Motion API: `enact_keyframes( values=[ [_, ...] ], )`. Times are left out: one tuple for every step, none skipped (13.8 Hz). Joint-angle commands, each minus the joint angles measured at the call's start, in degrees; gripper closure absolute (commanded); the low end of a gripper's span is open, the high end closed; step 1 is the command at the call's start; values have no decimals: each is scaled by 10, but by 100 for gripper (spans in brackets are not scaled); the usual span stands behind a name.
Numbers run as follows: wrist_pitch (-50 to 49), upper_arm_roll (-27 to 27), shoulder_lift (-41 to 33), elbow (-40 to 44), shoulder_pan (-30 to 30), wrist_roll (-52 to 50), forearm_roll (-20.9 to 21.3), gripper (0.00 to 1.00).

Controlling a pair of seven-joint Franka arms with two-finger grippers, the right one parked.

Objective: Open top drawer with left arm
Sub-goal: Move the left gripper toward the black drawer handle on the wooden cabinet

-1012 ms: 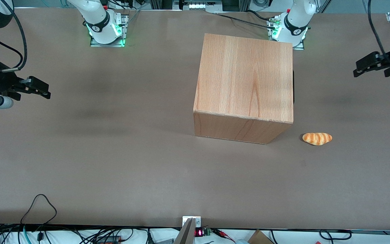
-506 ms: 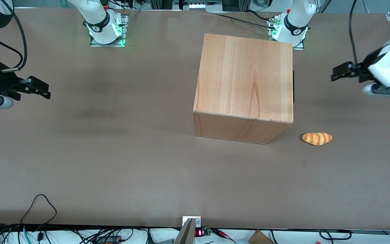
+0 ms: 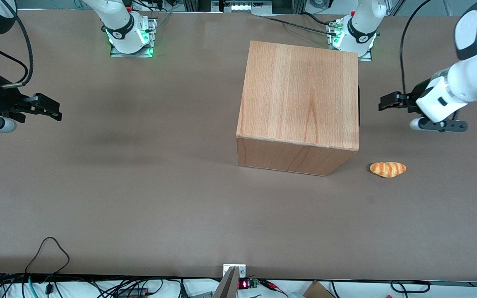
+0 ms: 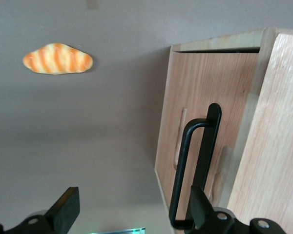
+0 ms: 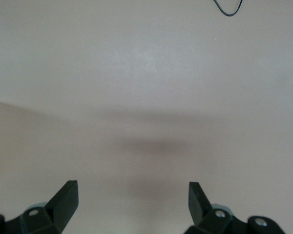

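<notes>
Top drawer point(image 4: 205, 92) is sitting apparently shut in the wooden cabinet point(image 3: 300, 95) (black handle point(image 4: 193, 170) untouched). Left arm's gripper point(image 3: 387, 101) is hovering near the cabinet's front, fingers spread; grasping and pulling are remaining.

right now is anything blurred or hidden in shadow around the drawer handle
Left wrist view: the black handle on the top drawer is sharp and evenly lit, and the open gripper is close and dark. Front view: the cabinet casts a soft shadow, and the gripper is crisp.
</notes>
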Motion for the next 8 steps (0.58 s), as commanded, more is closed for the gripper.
enact_keyframes(
  values=[
    [44,-1,-24,-58,0,14,-34,0],
    [53,-1,-23,-68,0,17,-40,0],
    [55,-1,-23,-72,0,23,-42,0],
    [55,-1,-23,-76,0,28,-42,0],
    [60,-1,-23,-82,1,35,-49,0],
    [69,-1,-23,-91,3,41,-56,0],
    [75,-1,-23,-101,3,47,-58,0],
    [79,-1,-23,-106,3,51,-58,0]
  ],
)
